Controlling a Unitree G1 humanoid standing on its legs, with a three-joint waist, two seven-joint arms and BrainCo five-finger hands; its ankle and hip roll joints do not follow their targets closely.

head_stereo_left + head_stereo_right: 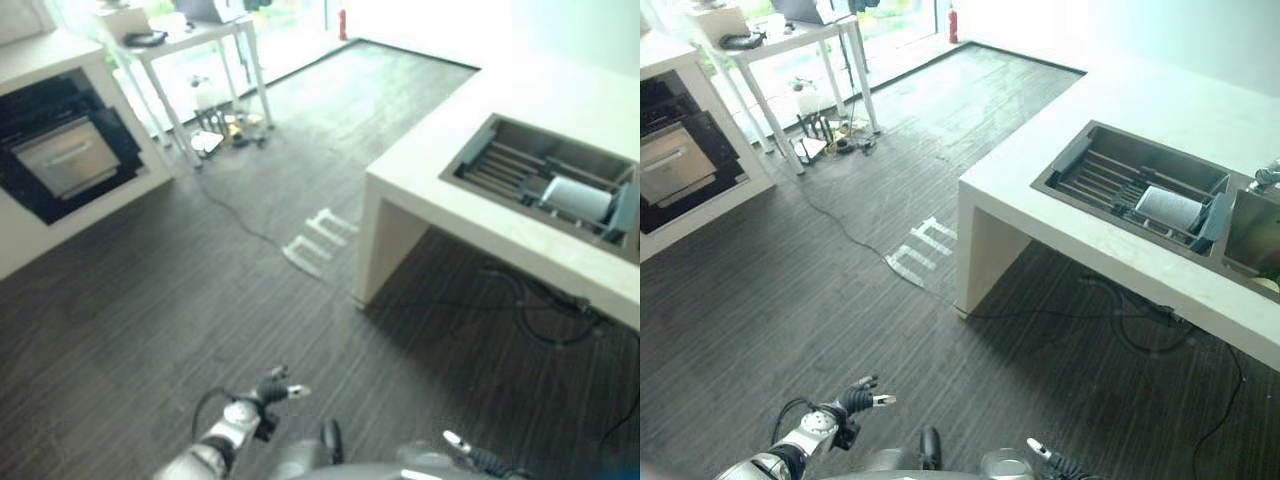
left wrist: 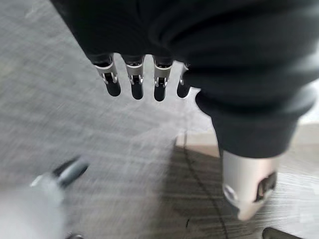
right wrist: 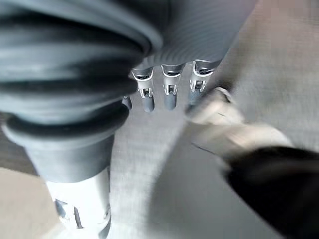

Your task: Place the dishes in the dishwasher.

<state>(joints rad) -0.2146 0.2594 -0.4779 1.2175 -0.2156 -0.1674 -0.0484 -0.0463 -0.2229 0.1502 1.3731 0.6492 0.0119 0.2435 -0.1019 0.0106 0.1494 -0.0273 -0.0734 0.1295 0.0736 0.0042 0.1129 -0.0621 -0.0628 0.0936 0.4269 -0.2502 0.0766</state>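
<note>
Task not begun: left hand (image 1: pixel 272 388) and right hand (image 1: pixel 1045 455) hang low with fingers relaxed and empty, well apart from the worktop (image 1: pixel 1120 250) sink (image 1: pixel 1110 170), where a pale cylinder (image 1: pixel 1168 208) rests.

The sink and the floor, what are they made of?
The sink looks like brushed metal, probably steel: it is grey with a dull sheen and thin straight walls. The floor looks like dark wood planks or a wood-look laminate: long, fine streaks like grain run across it. Which of the two cannot be told.
</note>
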